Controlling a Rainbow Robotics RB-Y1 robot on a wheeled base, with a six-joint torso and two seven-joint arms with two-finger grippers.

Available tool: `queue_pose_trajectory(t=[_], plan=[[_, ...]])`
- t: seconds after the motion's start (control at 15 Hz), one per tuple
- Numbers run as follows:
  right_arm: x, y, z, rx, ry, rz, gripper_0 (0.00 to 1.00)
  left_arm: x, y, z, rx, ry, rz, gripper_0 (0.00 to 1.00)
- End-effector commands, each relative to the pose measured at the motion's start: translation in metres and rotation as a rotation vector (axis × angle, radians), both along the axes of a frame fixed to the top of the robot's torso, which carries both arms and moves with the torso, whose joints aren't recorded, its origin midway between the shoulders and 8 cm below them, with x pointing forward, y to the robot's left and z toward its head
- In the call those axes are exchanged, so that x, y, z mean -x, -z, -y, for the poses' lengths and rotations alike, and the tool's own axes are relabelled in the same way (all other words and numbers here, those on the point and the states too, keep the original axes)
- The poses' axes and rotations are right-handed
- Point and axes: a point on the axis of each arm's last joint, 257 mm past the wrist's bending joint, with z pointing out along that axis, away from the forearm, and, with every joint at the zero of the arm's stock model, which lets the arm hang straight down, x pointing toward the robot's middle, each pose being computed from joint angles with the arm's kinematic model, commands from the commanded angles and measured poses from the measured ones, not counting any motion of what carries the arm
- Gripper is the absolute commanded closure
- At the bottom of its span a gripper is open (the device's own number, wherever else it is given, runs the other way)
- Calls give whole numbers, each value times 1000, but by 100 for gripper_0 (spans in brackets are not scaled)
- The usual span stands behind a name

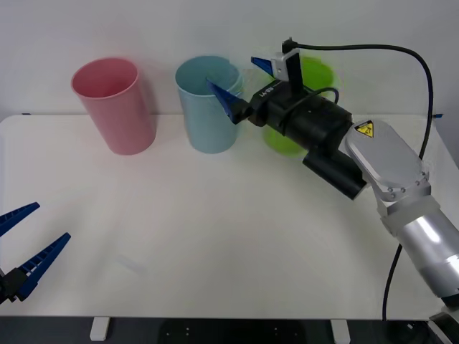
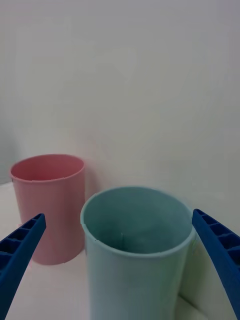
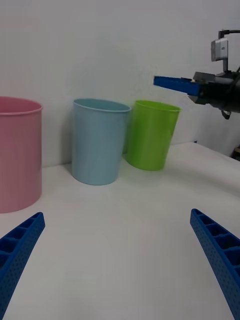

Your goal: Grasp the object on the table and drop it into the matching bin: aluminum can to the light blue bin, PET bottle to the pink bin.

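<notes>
- The right gripper [image 1: 246,84], with blue ribbed fingers spread wide and nothing between them, hangs in the air at the right-hand rim of the tall light blue plastic cup-shaped bin [image 1: 208,107]; one fingertip reaches over the bin's mouth.
- Seen from the right wrist, this bin [image 2: 136,245] stands upright with its mouth open upward; no can is visible in the part of the interior that shows.
- The tall pink plastic cup-shaped bin [image 1: 115,105] stands upright to the left, apart from the blue one.
- A lime green plastic cup-shaped bin [image 3: 151,133] stands just right of the blue bin, partly hidden behind the right arm in the front view.
- All three stand along the far edge of the wide white table [image 1: 215,236].
- The left gripper [image 1: 21,251] hangs in the air at the near left edge, fingers spread, holding nothing.
</notes>
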Motion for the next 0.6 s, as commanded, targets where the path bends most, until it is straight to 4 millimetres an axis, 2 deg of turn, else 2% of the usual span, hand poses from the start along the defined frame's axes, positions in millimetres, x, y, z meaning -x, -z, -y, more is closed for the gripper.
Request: queue_pose_trajectory(t=[0.07,0.6], plan=[[22,14,28,20,-14,-13,0,0,0,0,0,0,0,0],[90,64,106,101,-95,-83,0,0,0,0,0,0,0,0]])
